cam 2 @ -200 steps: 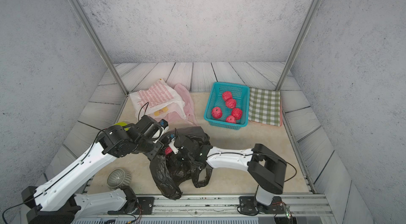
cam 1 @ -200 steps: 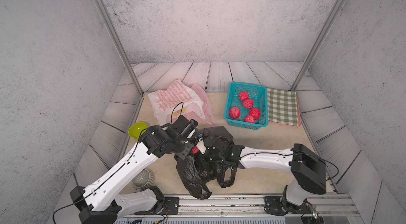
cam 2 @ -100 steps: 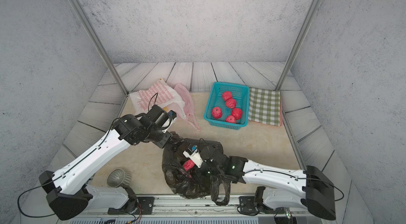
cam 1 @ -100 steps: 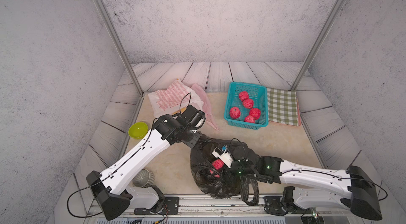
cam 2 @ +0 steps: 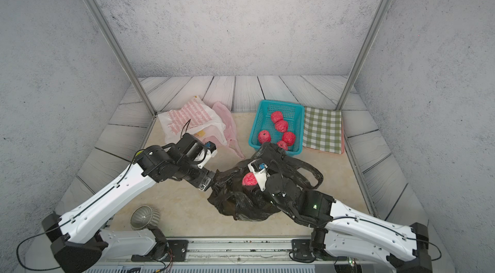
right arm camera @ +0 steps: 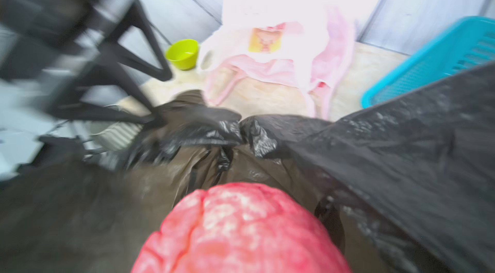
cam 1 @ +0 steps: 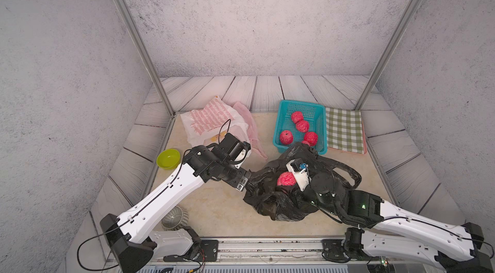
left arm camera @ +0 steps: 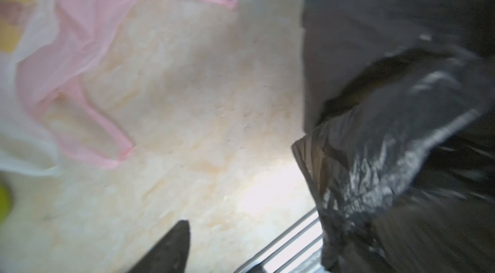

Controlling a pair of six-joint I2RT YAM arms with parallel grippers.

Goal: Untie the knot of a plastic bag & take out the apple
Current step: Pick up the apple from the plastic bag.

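Note:
The black plastic bag (cam 1: 276,206) (cam 2: 241,204) hangs crumpled above mid-table with its mouth gaping; I cannot pick out a knot. A red wrinkled apple (cam 1: 286,179) (cam 2: 249,179) sits just above the mouth, and my right gripper (cam 1: 290,183) is shut on it. In the right wrist view the apple (right arm camera: 241,231) fills the foreground and hides most of the fingers. My left gripper (cam 1: 244,182) (left arm camera: 251,231) stands open at the bag's left edge (left arm camera: 388,137). One of its fingers (left arm camera: 179,245) shows; the other is hidden behind the plastic.
A teal basket (cam 1: 277,135) holding several red apples stands just behind the bag, with a green checked cloth (cam 1: 344,129) to its right. White and pink bags (cam 1: 214,121) lie at the back left. A green bowl (cam 1: 168,158) and a grey ribbed object (cam 1: 174,218) sit at the left.
The left gripper has opened and released the bag's edge. The right gripper has carried the apple rightward and towards the basket, and the bag has shifted right with it.

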